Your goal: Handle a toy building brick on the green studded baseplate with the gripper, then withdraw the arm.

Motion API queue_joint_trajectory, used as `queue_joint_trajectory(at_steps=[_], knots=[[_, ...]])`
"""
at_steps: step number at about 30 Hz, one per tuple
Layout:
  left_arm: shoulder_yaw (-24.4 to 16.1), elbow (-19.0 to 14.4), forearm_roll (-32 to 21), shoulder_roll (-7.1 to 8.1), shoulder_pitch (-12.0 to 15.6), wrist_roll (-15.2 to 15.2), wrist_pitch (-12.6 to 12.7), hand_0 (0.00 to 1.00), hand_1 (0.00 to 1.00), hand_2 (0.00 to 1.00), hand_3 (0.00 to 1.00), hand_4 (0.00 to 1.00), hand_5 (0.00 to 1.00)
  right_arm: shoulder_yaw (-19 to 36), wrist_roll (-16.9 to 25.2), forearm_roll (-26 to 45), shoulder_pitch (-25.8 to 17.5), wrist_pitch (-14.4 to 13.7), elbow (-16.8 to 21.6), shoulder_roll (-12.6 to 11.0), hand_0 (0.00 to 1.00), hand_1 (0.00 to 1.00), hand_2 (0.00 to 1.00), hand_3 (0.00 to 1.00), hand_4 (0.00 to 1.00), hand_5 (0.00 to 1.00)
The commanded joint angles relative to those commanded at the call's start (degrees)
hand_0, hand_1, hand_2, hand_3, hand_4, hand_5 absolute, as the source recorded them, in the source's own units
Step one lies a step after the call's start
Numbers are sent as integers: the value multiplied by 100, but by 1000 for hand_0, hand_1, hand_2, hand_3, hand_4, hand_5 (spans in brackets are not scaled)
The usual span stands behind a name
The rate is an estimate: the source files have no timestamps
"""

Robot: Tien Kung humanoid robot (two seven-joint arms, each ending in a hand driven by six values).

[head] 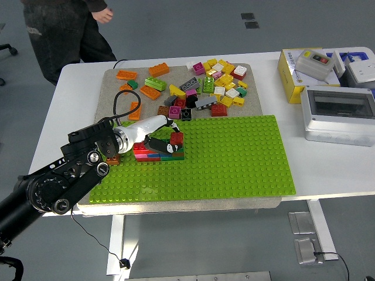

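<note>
The green studded baseplate (234,158) lies on a grey mat at the table's middle. A low stack of red, blue, pink and green bricks (153,153) stands on its left part, with a red brick (176,138) on top at its right end. My left hand (166,136), white with black fingers, reaches in from the lower left and rests on this stack. Its fingers are curled around the red brick. The right arm is out of view.
A pile of loose bricks (214,88) lies on the mat behind the baseplate, with orange and green ones (146,82) to the left. A yellow box (291,73) and a grey enclosure (338,114) stand at the right. A person (58,29) stands at the far left corner.
</note>
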Motion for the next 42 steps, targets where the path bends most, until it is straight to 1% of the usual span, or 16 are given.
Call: queue_joint_trajectory(at_steps=[16,22,23,42], knots=[[-4,27,-15,5,4,-29,8,963,937,887,572,639,297,-5,31,33,-12,-16,0,7,707,641,419,752,592,998],[-9,41,-23,6,7,-35,10,962,937,888,577,629,299,-17,45,52,-12,-23,0,7,707,640,419,752,592,998],[-9,43,-23,6,7,-35,10,963,937,888,582,614,302,-17,48,54,-12,-24,0,7,702,640,418,751,592,998],[-21,74,-41,6,10,-75,22,963,942,902,612,632,305,-21,77,71,-11,-39,0,8,707,638,419,749,593,998]])
